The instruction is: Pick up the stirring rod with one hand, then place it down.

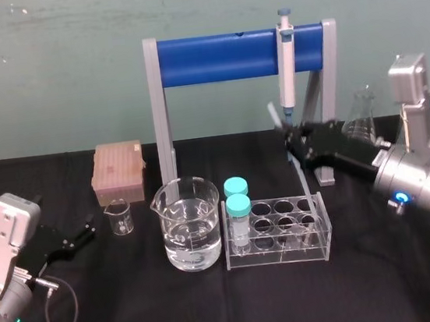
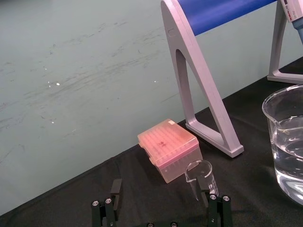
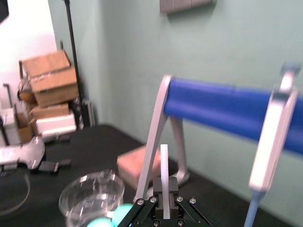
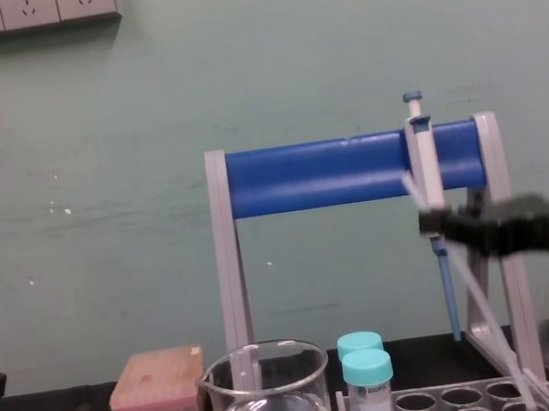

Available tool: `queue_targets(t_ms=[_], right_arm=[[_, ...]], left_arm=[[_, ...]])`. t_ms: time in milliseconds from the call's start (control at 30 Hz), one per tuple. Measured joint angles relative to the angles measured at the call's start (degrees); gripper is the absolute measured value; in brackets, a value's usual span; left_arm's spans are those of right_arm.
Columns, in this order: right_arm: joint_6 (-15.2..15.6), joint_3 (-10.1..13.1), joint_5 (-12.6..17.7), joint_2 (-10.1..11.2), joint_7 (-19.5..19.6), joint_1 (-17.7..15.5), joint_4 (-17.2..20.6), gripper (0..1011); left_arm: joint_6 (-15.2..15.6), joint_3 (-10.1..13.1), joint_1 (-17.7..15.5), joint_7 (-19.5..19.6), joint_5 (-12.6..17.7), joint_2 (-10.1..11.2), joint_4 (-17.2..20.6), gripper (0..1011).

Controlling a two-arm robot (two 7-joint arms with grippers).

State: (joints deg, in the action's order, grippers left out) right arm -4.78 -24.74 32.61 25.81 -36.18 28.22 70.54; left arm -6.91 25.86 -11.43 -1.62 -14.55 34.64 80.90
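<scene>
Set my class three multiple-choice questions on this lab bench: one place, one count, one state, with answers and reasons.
1. Where is the pipette? A. hanging on the stand's blue bar B. on the table C. inside the pink box
2. How many teal-capped tubes stand in the rack? A. one B. two C. four
3. The stirring rod is: A. flat on the table B. standing in the beaker C. held tilted by the right gripper
Answers: 1 A, it hangs against the bar; 2 B, two caps show; 3 C, clamped there, aslant; the left gripper sits low, open.
</scene>
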Motion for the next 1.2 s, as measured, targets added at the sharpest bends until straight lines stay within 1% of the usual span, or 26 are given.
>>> queue_targets(t_ms=[100, 200, 300, 333, 367, 400, 433, 500, 533, 567, 633, 767, 967, 1067, 1200], right_arm=[[-2.0, 1.1, -0.1, -0.3, 0.3, -0.1, 0.8, 68], [-5.8, 3.0, 0.0, -0.9, 0.6, -0.3, 1.8, 68], [-8.4, 4.2, -0.1, -1.3, 0.8, -0.3, 2.1, 68], [-10.3, 4.8, -0.3, -1.7, 0.9, -0.4, 2.1, 68], [-11.3, 5.2, -0.5, -1.9, 1.0, -0.4, 2.1, 68], [-12.3, 5.6, -0.7, -2.1, 1.0, -0.5, 2.1, 68], [-14.4, 6.2, -0.9, -2.5, 1.1, -0.6, 1.7, 68], [-16.1, 6.7, -1.0, -2.9, 1.0, -0.8, 1.2, 68], [-17.9, 7.2, -1.1, -3.4, 0.8, -1.0, 0.5, 68], [-17.9, 7.2, -1.1, -3.4, 0.8, -1.0, 0.5, 68], [-20.4, 7.8, -1.1, -4.1, 0.0, -1.5, -1.1, 68], [-21.3, 8.2, -1.2, -4.3, -0.5, -2.4, -1.8, 68], [-20.9, 8.8, -2.0, -4.2, -0.6, -4.5, -1.8, 68], [-20.9, 9.3, -3.3, -4.1, 0.2, -5.5, -1.3, 68], [-20.9, 9.4, -3.4, -4.1, 0.4, -5.6, -1.2, 68]], left_arm=[[0.0, 0.0, 0.0, 0.0, 0.0, 0.0, 0.0, 1000], [0.0, 0.0, 0.0, 0.0, 0.0, 0.0, 0.0, 1000], [0.0, 0.0, 0.0, 0.0, 0.0, 0.0, 0.0, 1000], [0.0, 0.0, 0.0, 0.0, 0.0, 0.0, 0.0, 1000], [0.0, 0.0, 0.0, 0.0, 0.0, 0.0, 0.0, 1000], [0.0, 0.0, 0.0, 0.0, 0.0, 0.0, 0.0, 1000], [0.0, 0.0, 0.0, 0.0, 0.0, 0.0, 0.0, 1000], [0.0, 0.0, 0.0, 0.0, 0.0, 0.0, 0.0, 1000], [0.0, 0.0, 0.0, 0.0, 0.0, 0.0, 0.0, 1000], [0.0, 0.0, 0.0, 0.0, 0.0, 0.0, 0.0, 1000], [0.0, 0.0, 0.0, 0.0, 0.0, 0.0, 0.0, 1000], [0.0, 0.0, 0.0, 0.0, 0.0, 0.0, 0.0, 1000], [0.0, 0.0, 0.0, 0.0, 0.0, 0.0, 0.0, 1000], [0.0, 0.0, 0.0, 0.0, 0.0, 0.0, 0.0, 1000], [0.0, 0.0, 0.0, 0.0, 0.0, 0.0, 0.0, 1000]])
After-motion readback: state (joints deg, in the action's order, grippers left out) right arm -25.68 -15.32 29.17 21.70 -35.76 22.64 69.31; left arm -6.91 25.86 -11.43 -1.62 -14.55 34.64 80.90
